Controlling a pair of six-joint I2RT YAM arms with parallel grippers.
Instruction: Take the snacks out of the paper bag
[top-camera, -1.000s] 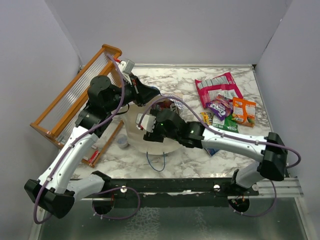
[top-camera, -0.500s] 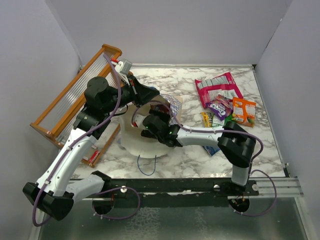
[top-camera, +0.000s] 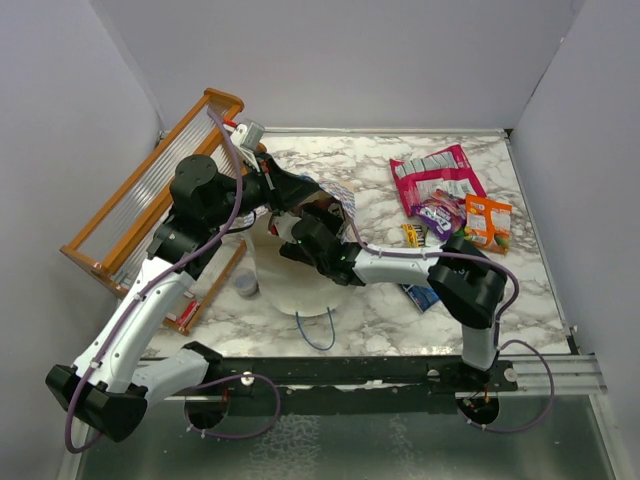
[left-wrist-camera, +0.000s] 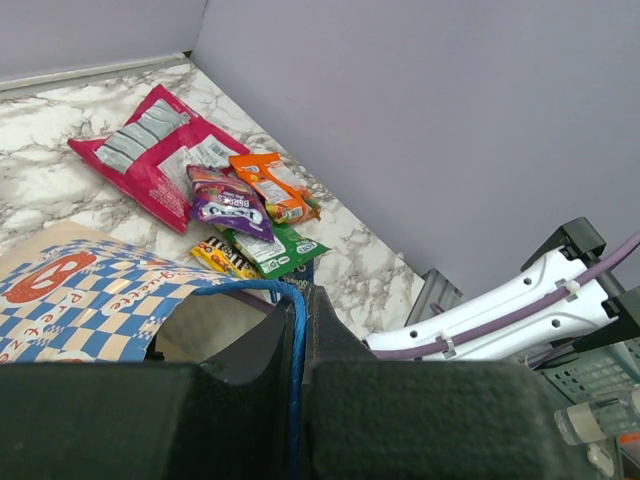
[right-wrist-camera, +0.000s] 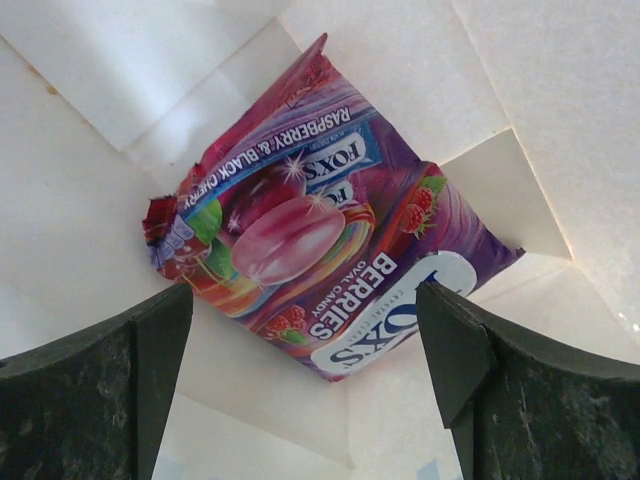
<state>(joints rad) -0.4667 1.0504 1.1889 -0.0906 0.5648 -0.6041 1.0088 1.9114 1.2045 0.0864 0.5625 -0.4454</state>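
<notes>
- Right wrist view: a purple candy packet (right-wrist-camera: 300, 240) lies inside the paper bag (right-wrist-camera: 130, 80), framed by the wide-open right claw (right-wrist-camera: 305, 330).
- Left claw (left-wrist-camera: 300, 330) pinches tight on the bag's blue string handle (left-wrist-camera: 250, 287).
- Other snacks (top-camera: 445, 205) lie on the surface (top-camera: 370, 160) at the bag's two o'clock.

We arch our left arm (top-camera: 150, 290) over the paper bag (left-wrist-camera: 90, 300), left fingers (left-wrist-camera: 250, 400) pinched together on its blue handle (left-wrist-camera: 297, 330), while our right arm (top-camera: 400, 268) reaches into the bag's mouth, right fingers (right-wrist-camera: 90, 400) spread wide inside.
</notes>
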